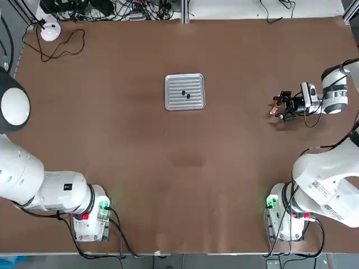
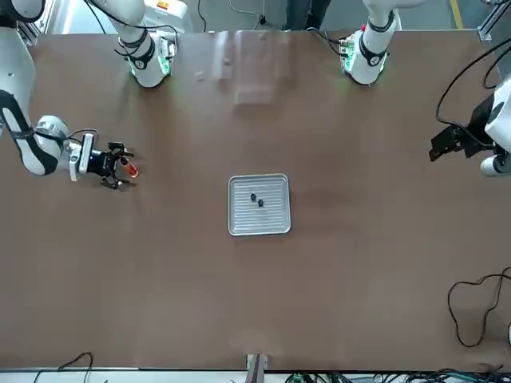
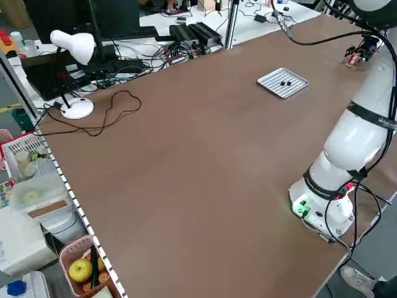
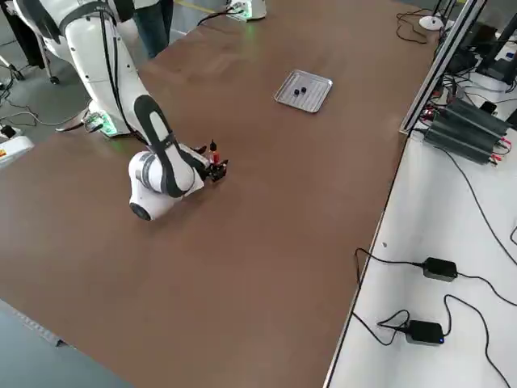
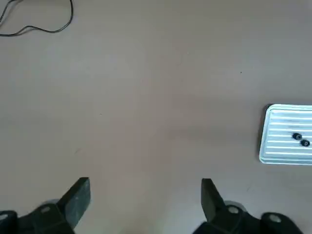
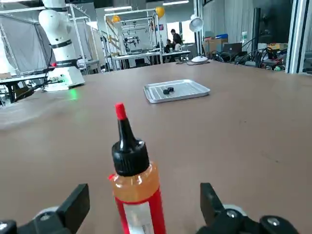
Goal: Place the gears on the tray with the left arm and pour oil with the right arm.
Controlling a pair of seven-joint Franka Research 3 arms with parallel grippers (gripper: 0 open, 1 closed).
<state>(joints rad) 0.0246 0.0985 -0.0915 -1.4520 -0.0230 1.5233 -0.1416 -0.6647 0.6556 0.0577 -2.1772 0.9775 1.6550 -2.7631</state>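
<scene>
The right gripper (image 6: pixel 141 204) lies low over the worktop (image 1: pixel 112 157), fingers spread either side of the upright oil bottle (image 6: pixel 135 187), not pinching it. Farther off, both gears (image 1: pixel 185 94) rest on the tray (image 1: pixel 173 84). The left gripper (image 5: pixel 145 200) hangs spread, idle.

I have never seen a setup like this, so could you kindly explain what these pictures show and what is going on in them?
Two white robot arms sit side by side at a brown table, filmed from overhead, across, both sides and each wrist. On the table lies a small metal tray with two tiny dark gears on it. The right gripper is low at the table's right side, its open fingers either side of an upright oil bottle, not yet gripping it. The left gripper hangs open above bare table, holding nothing.
</scene>
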